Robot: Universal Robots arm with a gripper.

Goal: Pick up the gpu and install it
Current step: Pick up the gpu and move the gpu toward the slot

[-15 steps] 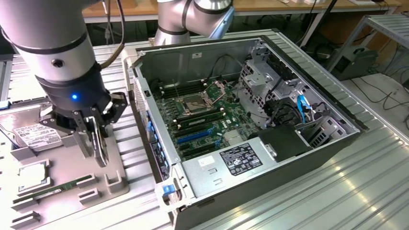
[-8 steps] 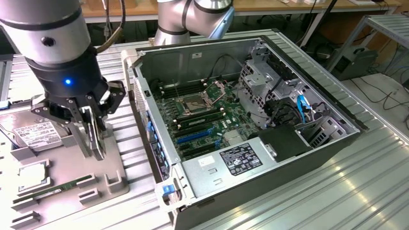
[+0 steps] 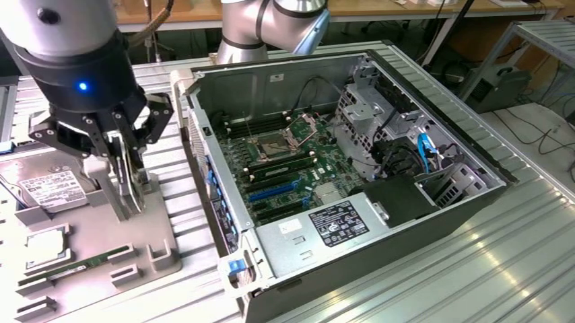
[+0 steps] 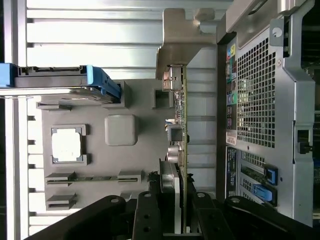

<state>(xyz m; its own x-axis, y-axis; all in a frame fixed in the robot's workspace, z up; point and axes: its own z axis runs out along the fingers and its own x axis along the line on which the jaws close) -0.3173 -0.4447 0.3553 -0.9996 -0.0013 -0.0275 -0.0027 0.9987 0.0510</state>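
The black end effector (image 3: 126,156) is clenched on the thin green gpu card with silver bracket (image 4: 183,120). The card stands upright over the grey parts tray (image 3: 158,232), at nine o'clock from the open computer case (image 3: 269,87) in the exterior view.

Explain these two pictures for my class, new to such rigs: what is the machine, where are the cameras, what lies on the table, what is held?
The machine is a robot arm ending in a gripper, a fingered clamp. One picture comes from a camera off the arm, the other from a camera on its wrist. On the ribbed metal table sit an open computer case and, at the exterior view's left, a grey tray holding a hard drive, a processor chip and a memory stick. The gripper is closed on the gpu, a green card seen edge-on at the tray.
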